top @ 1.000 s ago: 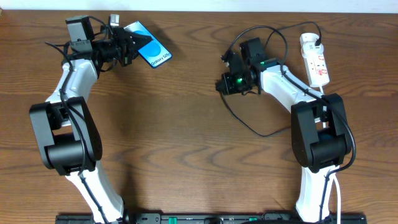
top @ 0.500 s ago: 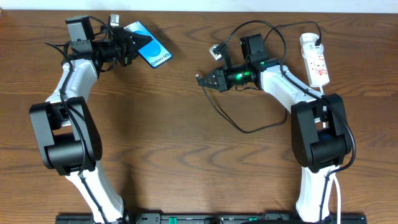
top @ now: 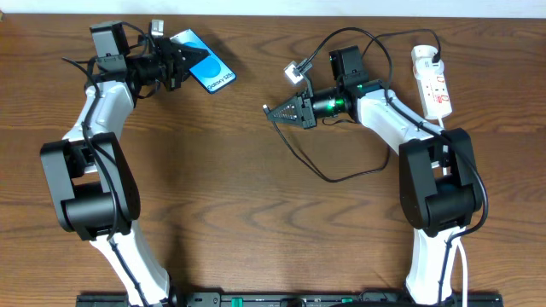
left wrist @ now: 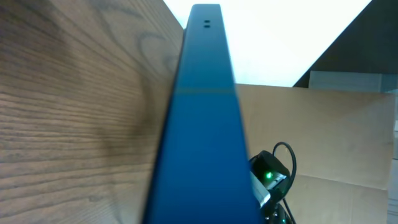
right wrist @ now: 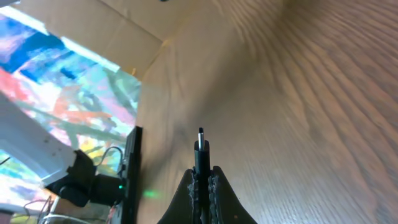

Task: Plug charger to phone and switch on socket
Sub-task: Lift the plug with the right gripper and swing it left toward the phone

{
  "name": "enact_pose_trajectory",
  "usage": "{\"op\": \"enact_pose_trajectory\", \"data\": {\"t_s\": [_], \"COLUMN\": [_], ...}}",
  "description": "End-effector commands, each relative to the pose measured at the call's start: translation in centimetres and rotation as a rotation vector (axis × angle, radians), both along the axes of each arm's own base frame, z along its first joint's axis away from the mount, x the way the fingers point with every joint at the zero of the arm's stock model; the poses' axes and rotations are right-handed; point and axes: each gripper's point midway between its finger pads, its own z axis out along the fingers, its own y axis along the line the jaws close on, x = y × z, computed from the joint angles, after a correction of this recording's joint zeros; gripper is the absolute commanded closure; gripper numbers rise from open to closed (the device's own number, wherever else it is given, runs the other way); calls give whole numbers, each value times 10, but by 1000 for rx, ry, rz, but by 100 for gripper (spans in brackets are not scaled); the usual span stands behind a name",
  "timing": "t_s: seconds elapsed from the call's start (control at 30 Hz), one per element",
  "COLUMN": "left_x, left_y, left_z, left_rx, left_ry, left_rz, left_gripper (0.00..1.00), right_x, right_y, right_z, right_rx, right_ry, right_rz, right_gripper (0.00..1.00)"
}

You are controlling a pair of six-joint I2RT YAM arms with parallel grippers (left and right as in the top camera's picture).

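The phone [top: 210,72], blue screen up with dark text along one short edge, is lifted at the back left with my left gripper [top: 189,61] shut on its near end. The left wrist view shows its dark blue edge [left wrist: 205,112] running up the frame; my fingers there are hidden. My right gripper [top: 273,109] points left toward the phone, shut on the charger's connector [right wrist: 201,149], whose metal tip sticks out past the fingertips [right wrist: 214,180]. The black charger cable [top: 341,175] loops back to a plug in the white socket [top: 432,81] at the back right.
The cable's slack curves over the wood between my right arm and the table's middle. A bare stretch of wood separates the connector tip from the phone. My left arm [right wrist: 87,183] shows at the left of the right wrist view. A beige wall lies beyond the table edge.
My right gripper has swung from pointing down to pointing left and has moved left toward the phone, dragging the cable with it. The left arm and phone have not moved.
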Motion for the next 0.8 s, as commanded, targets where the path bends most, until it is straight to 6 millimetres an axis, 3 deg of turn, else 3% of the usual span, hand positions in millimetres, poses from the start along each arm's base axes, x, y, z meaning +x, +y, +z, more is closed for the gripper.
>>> {"op": "enact_pose_trajectory", "data": {"t_s": [0.0,0.23,0.4,0.77], "left_x": [-4,-10,-13,-19], "left_y": [-12,-28,-28,5], "left_z": [32,42,47,65], "left_rx": [-9,-32,-49,-144], "left_ry": [-88,-152,-167,-133], "left_rz": [-57,-133,-156,-160], "left_gripper": [92,93,93,93], "right_x": [-18,-33,-36,-27], "right_y": [13,42,58,70], "right_z": [10,21,36,73], "right_rx": [77,106,140,212], "right_ry": [-5,7,-4,-47], "right_rz": [87,151,178,182], "right_gripper": [99,99,99,99]}}
